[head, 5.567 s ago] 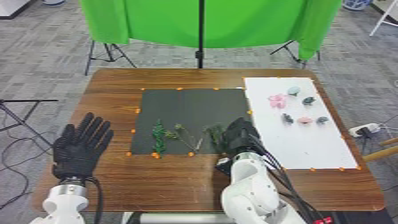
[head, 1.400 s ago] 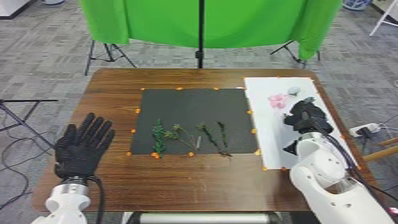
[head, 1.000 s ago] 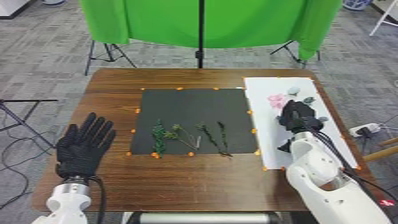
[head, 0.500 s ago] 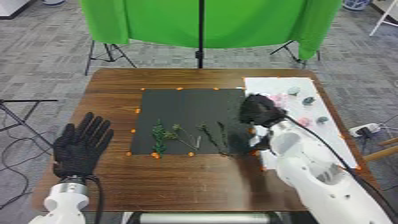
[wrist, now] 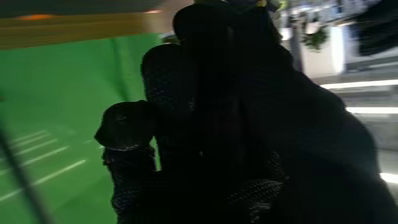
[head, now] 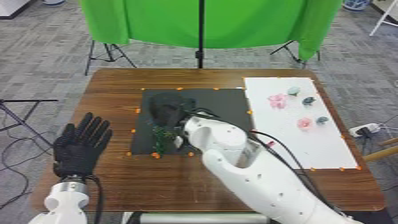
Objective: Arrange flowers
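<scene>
Hovering over the black mat (head: 225, 100), the right hand (head: 169, 107) has fingers together, grip unclear.

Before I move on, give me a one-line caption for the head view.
Right robot hand over the black mat, pink flowers on the white sheet, left robot hand open.

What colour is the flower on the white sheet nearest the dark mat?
Pink; that flower shows best in the head view.
</scene>
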You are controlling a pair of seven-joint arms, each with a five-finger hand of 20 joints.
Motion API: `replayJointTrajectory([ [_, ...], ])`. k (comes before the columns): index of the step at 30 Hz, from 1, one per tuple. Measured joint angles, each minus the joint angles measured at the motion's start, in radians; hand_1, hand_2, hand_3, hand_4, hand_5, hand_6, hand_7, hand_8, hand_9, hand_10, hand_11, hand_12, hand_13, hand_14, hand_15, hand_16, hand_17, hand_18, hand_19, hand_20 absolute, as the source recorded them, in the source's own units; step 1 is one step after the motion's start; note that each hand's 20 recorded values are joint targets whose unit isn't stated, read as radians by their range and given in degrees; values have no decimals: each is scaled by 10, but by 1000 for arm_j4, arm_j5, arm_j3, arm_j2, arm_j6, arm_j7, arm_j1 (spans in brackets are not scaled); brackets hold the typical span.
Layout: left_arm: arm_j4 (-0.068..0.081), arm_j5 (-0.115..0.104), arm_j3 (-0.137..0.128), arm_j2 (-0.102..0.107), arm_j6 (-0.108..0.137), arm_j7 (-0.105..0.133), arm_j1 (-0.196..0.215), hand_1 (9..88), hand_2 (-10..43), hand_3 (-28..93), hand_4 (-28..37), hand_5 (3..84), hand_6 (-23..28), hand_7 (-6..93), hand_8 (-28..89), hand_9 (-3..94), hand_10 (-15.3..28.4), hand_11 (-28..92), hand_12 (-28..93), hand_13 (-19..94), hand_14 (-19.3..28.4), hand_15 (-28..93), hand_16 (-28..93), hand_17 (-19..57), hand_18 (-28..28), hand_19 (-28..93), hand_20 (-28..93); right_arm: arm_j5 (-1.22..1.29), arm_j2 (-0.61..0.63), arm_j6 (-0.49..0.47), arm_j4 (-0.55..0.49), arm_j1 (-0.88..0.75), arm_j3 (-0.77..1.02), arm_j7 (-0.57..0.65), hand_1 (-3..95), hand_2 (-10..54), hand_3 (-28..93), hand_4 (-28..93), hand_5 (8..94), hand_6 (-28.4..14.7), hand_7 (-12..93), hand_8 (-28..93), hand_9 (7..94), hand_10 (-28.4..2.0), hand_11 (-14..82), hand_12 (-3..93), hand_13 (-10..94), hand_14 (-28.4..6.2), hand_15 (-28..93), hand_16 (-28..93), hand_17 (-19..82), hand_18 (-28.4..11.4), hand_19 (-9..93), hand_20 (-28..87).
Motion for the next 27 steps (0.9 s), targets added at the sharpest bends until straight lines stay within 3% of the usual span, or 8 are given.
replayJointTrajectory([
  [4,0,-7,20,20,14,20,-11,288,141,786,-283,457,93,116,-108,407,149,259,54,291,156,425,-128,-89,145,395,96,-100,-79,8,75,1,-29,-25,747,-95,487,-283,773,-40,252,87,894,-123,81,440,678,-100,610,411,316,-215,924,564],
  [6,1,-7,28,27,14,21,-21,288,141,786,-283,458,92,120,-111,407,148,268,49,293,156,438,-136,-89,146,402,93,-164,-116,10,130,2,-39,-31,860,-95,312,-283,813,-34,233,117,916,-123,77,460,684,-98,598,440,301,-199,916,588],
  [9,2,-7,35,33,14,21,-37,287,141,787,-283,457,92,123,-113,407,147,274,44,292,156,447,-146,-89,147,410,86,-215,-149,11,184,0,-50,-29,934,-95,195,-283,855,-17,229,109,925,-120,79,451,690,-90,577,463,306,-204,916,592],
  [14,2,-7,31,35,12,21,-43,287,142,786,-283,456,93,121,-113,404,148,271,42,289,156,445,-150,-90,146,411,79,-213,-149,15,185,-10,-63,-10,946,-95,147,-283,848,-7,235,68,912,-115,81,427,694,-86,565,456,330,-234,925,564],
  [21,0,-8,13,34,10,22,-28,287,143,786,-283,457,93,121,-112,403,149,275,44,290,156,451,-149,-90,146,413,77,-223,-140,32,179,-20,-62,12,946,-95,123,-283,837,-7,235,55,892,-121,80,419,670,-97,574,454,326,-240,926,556],
  [22,0,-8,11,33,10,22,-26,287,143,786,-283,457,94,121,-112,403,149,275,45,289,156,452,-149,-90,146,413,77,-231,-139,34,179,-22,-61,12,946,-95,-144,145,834,-8,237,48,886,-120,85,412,665,-98,583,444,326,-244,929,549],
  [23,0,-8,10,32,9,22,-25,287,143,785,-283,456,94,121,-111,403,149,275,45,289,156,452,-149,-91,146,413,76,-243,-138,35,179,-24,-59,12,946,-95,-249,314,828,-8,241,42,879,-119,86,406,660,-99,587,439,325,-246,929,545],
  [27,-1,-8,5,28,7,20,-17,288,141,786,-283,456,95,119,-110,402,151,273,45,287,156,447,-149,-90,144,408,75,-264,-130,37,179,-31,-46,14,946,-95,-282,350,796,-12,234,16,852,-118,90,399,636,-105,609,435,323,-250,931,543],
])
